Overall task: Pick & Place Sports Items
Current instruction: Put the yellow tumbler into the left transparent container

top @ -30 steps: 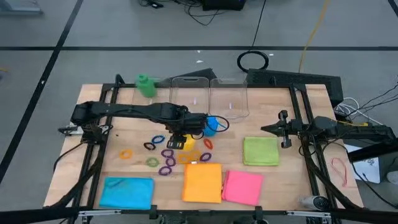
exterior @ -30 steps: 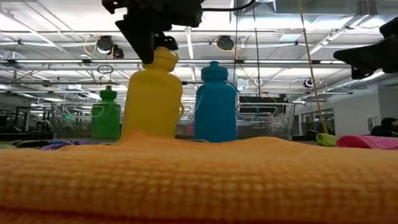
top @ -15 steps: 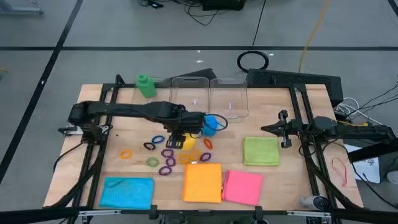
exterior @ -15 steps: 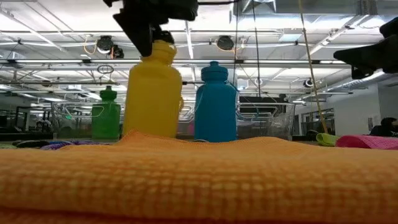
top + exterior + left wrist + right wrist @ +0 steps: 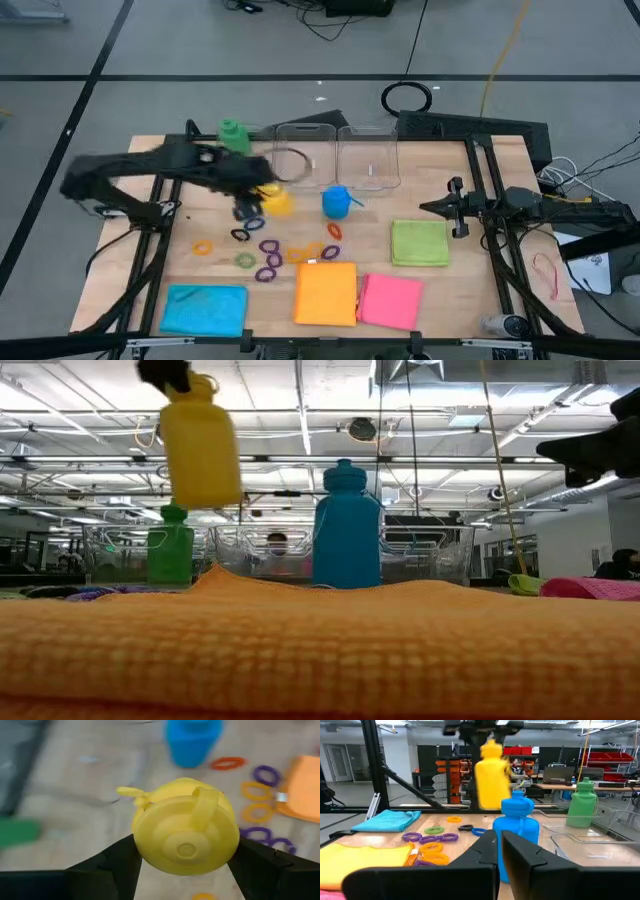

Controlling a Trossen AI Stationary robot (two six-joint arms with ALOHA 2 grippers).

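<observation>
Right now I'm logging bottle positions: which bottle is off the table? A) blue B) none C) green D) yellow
D: the left gripper holds the yellow bottle in the air, while the blue bottle and green bottle stand on the table.

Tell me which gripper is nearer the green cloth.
Right. The right gripper hovers just beside the green cloth; the left gripper, holding the yellow bottle, is far across the table.
</observation>
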